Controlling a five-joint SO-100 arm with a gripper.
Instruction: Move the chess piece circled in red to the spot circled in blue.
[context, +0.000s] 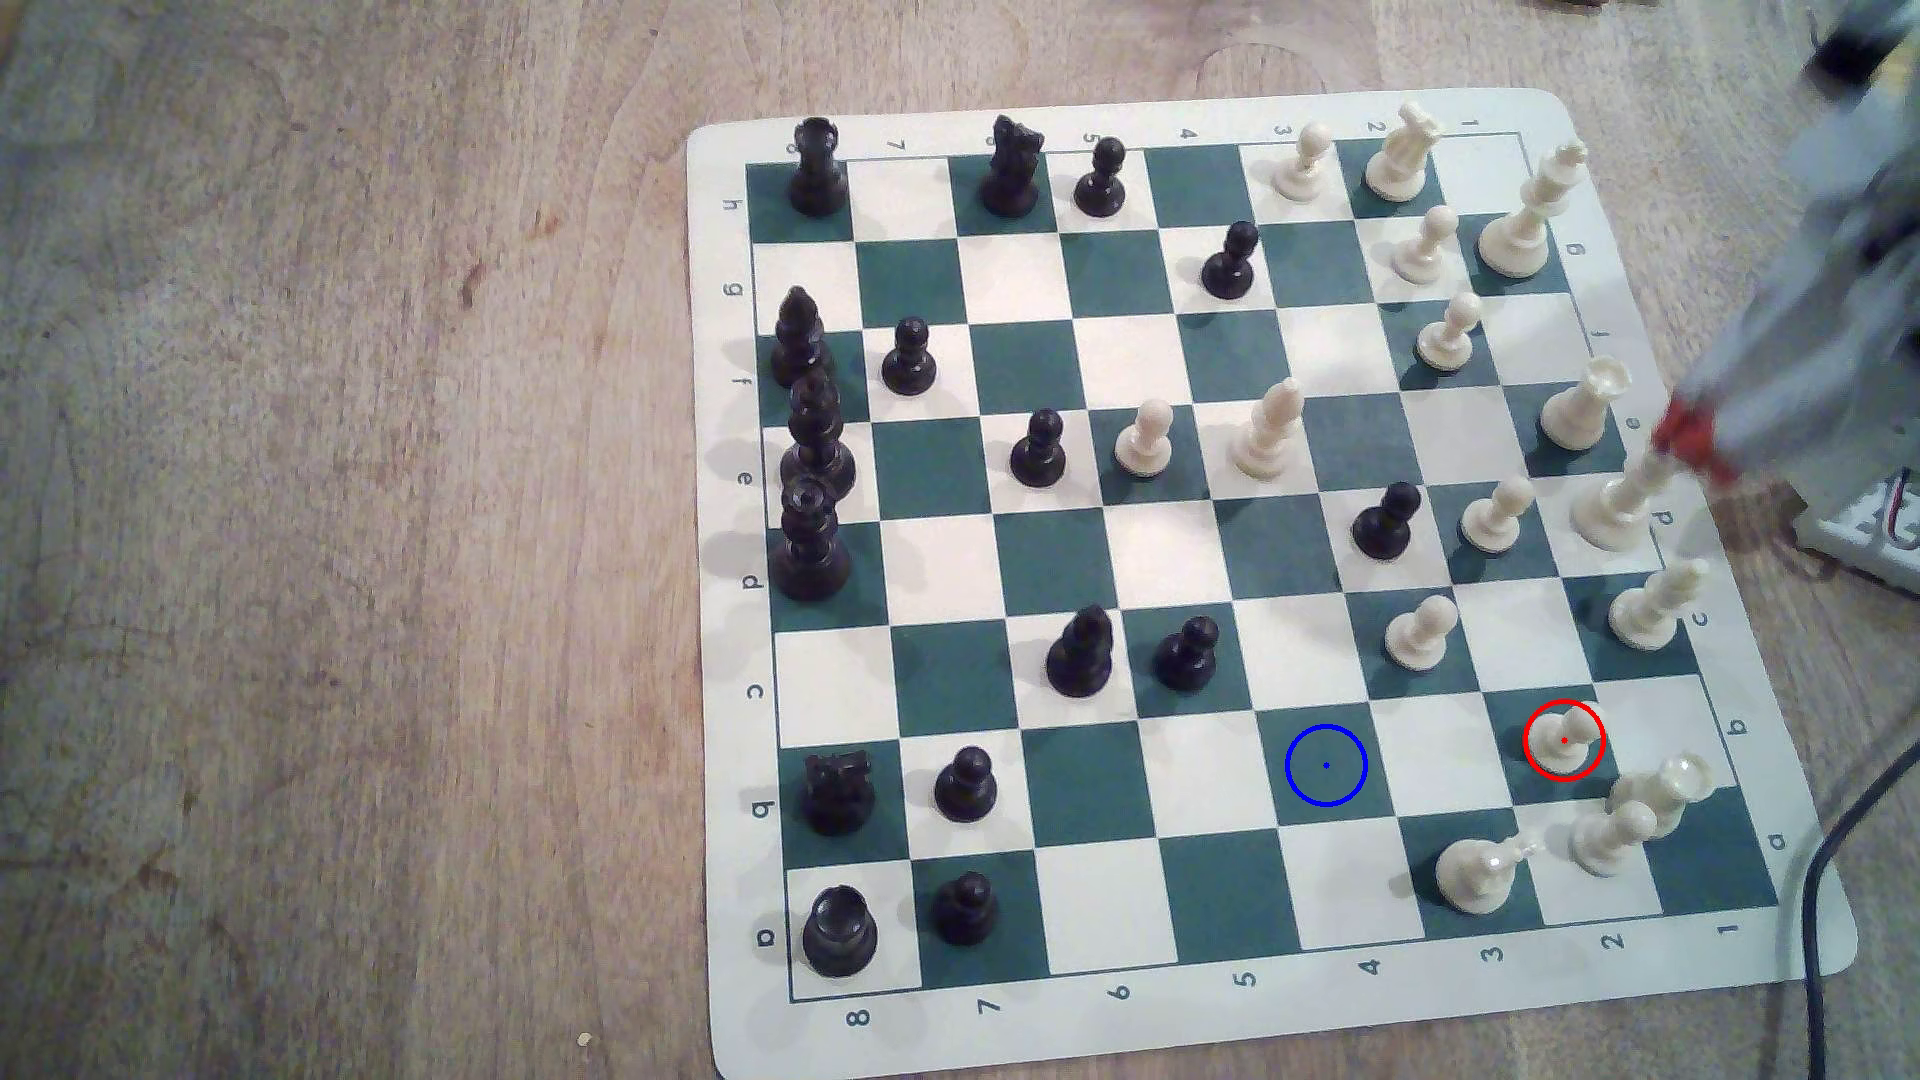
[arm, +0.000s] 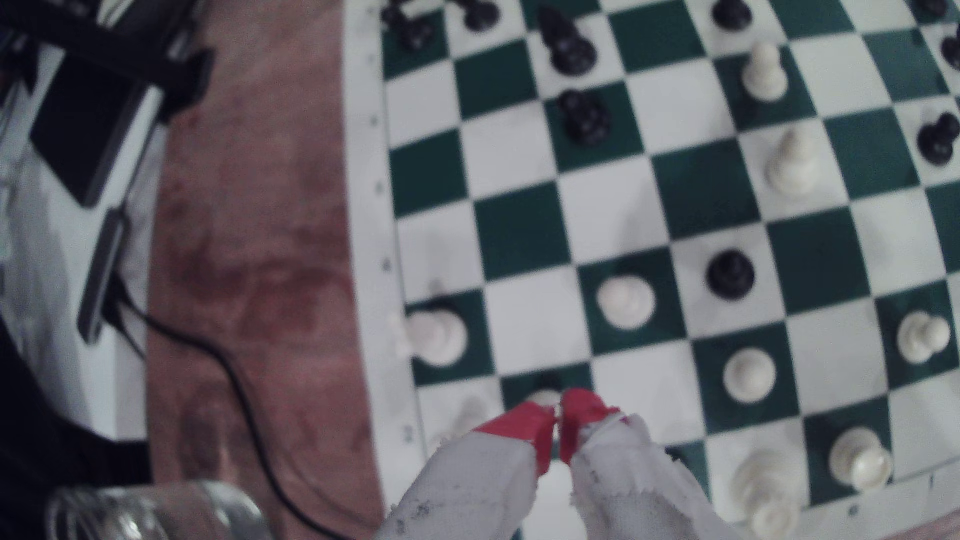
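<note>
We see the hand (context: 1688, 441) at the exterior view's right edge of the chessboard (context: 1756, 940), its red-tipped fingers (arm: 530, 423) wrapped in white cloth; in the wrist view the two tips (arm: 560, 420) are pressed nearly together with only a sliver of gap, so we read the hand as clenched and grasping nothing. In the exterior view the hand hangs blurred beside the top of a tall cream piece (context: 1610, 509) on the board's edge; whether it touches that piece we cannot tell. The chess piece circled in red (context: 1565, 739), a small cream pawn, stands upright on a dark green square, well apart from the hand and toward the exterior view's bottom from it, with no contact. The spot circled in blue (context: 1326, 765), a bare dark green square, lies farther still from the hand, two squares toward the exterior view's left of the pawn, with one white square between them. Just beyond the pawn, away from the hand, we note a cluster of cream pieces (context: 1621, 826) near the board's corner. The board rests on a wooden table (context: 364, 519).
</note>
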